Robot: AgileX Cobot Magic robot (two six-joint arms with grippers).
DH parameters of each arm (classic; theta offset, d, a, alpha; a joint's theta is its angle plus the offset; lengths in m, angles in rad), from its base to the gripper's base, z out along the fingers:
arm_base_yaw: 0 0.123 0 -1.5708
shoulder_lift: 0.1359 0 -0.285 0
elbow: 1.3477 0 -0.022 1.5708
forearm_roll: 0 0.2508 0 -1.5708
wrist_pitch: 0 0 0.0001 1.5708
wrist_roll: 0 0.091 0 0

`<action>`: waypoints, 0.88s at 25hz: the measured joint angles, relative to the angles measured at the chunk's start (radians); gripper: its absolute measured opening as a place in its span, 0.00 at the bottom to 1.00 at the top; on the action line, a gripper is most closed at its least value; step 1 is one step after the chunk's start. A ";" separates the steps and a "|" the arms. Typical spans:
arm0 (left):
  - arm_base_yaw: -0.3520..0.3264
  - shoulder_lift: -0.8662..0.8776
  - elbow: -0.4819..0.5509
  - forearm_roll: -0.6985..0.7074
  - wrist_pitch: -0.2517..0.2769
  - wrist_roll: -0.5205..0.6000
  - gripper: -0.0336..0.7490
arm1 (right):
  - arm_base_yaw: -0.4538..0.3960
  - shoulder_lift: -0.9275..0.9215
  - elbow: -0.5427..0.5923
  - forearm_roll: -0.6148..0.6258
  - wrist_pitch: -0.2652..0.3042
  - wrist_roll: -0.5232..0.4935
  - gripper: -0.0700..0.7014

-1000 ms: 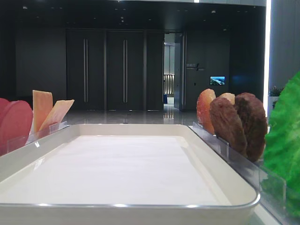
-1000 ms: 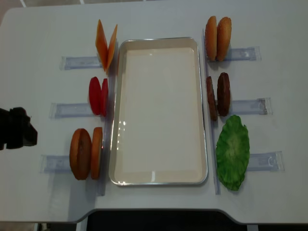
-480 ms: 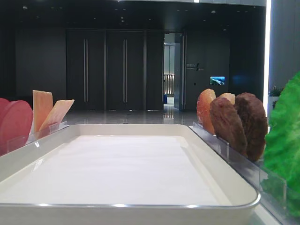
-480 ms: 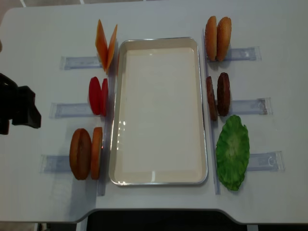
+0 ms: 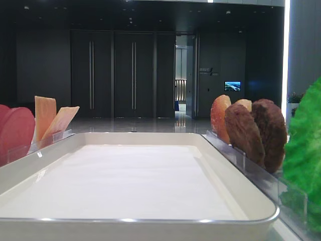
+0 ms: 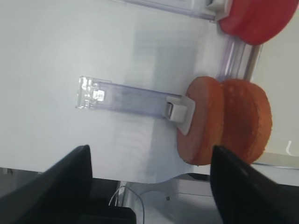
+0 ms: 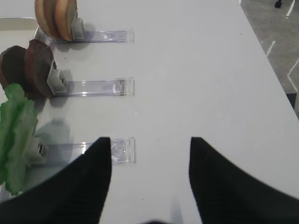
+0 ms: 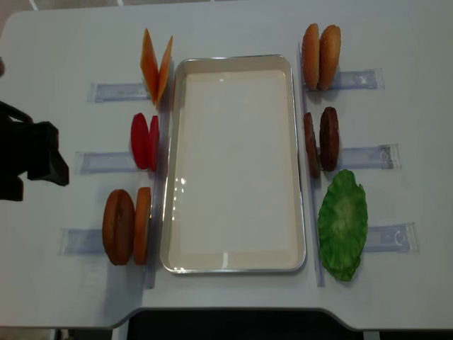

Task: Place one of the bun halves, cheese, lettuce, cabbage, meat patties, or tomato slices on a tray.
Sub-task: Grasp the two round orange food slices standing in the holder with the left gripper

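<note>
Comparing with the shots from a second ago, the left gripper [image 8: 32,159] is seen further in from the table's left edge and a bit higher up in the overhead view, so it looks like an approach toward the left-hand racks is underway, probably the pair of bun halves [image 8: 126,226] or the tomato slices [image 8: 144,141], though which one gets picked can't be called yet. Its jaws are spread wide in the left wrist view, nothing is pinched, and the bun halves [image 6: 223,121] are framed ahead of the right finger but well apart from the fingers. The right gripper [image 7: 149,186] is parked off to the side over bare table, jaws open and empty too. Nothing else is moved: every food piece sits upright in its clear holder. The tray [image 8: 233,265] is completely bare inside, so no part of the placing is done. On its left side the cheese [image 8: 156,65], the tomato slices and one set of bun halves are lined up; on its right a second set of bun halves [image 8: 320,56], the meat patties [image 8: 322,140] and the lettuce [image 8: 342,223] are racked just beside the rim. No cabbage is spotted anywhere.
</note>
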 joint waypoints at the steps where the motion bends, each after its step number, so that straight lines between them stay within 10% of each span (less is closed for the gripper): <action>1: -0.011 0.000 0.000 0.000 0.000 -0.003 0.81 | 0.000 0.000 0.000 0.000 0.000 0.000 0.56; 11: -0.039 0.000 0.000 -0.029 0.000 -0.033 0.81 | 0.000 0.000 0.000 0.000 0.000 0.000 0.56; 22: -0.339 0.027 -0.001 -0.002 -0.001 -0.267 0.81 | 0.000 0.000 0.000 0.000 0.000 0.000 0.56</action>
